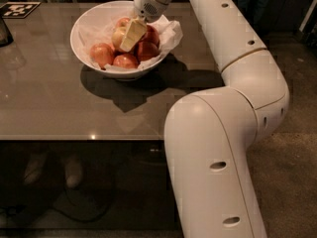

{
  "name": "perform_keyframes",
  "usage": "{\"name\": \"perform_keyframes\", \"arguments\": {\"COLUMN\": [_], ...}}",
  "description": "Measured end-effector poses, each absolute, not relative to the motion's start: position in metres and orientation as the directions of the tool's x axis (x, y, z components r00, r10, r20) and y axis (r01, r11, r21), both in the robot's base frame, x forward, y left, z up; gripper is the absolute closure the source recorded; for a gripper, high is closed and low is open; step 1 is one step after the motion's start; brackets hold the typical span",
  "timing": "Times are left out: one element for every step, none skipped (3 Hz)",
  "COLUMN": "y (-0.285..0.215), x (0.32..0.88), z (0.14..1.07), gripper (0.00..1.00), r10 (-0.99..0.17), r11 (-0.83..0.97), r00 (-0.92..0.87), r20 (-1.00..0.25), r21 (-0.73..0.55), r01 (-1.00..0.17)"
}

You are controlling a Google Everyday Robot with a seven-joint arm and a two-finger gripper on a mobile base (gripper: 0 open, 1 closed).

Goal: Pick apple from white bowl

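The white arm [218,133] fills the right half of the view. Its thick lower link rises from 6 o'clock, bends at a rounded joint near 3 o'clock, and the upper link runs back up toward 12 o'clock. There the wrist turns down and to the left, over the bowl.

The grey-brown counter [49,98] spans the left and middle, glossy enough to carry the bowl's dark shadow toward 5 o'clock. A speckled floor [292,182] shows at the right edge.

The white bowl [79,29] stands on the counter at about 11 o'clock in the view, well in from the near edge. Crinkled white paper [171,31] lines it and spills over the rim at the bowl's 3 o'clock.

The end effector [130,35] reaches into the middle of the bowl, its pale yellow tip slanting down toward 7 o'clock. It lies against the pale apple [118,36]. Whether it is apart or clamped on the fruit cannot be told from here.

The pale apple sits near the bowl's centre, on top of the pile and partly covered by the tip. Red apples [102,53] crowd around it at 7, 6 and 4 o'clock, touching one another.

A black-and-white marker [20,9] lies flat on the counter at the far left corner.
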State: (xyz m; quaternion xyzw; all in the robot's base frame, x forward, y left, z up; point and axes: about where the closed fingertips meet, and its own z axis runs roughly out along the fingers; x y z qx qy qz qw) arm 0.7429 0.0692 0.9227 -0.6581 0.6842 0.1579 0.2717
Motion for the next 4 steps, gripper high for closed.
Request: {"name": "perform_keyframes", "arguments": {"y": [0.0692,0.0692,0.0692,0.0727], "x": [0.7429,0.7429,0.7429,0.7440], "z": [0.9227,0.9227,0.9227,0.9307], "gripper": [0.66,0.89,1.00,1.00], "r10": [-0.815,-0.815,-0.815,-0.821], "r11": [0.084,0.084,0.084,0.084], "r00": [0.014,0.014,0.014,0.029], "r20": [-0.580,-0.580,-0.580,-0.570], "r21": [-0.142,-0.142,-0.142,-0.172], "r01": [-0.986,-0.986,-0.986,-0.982]}}
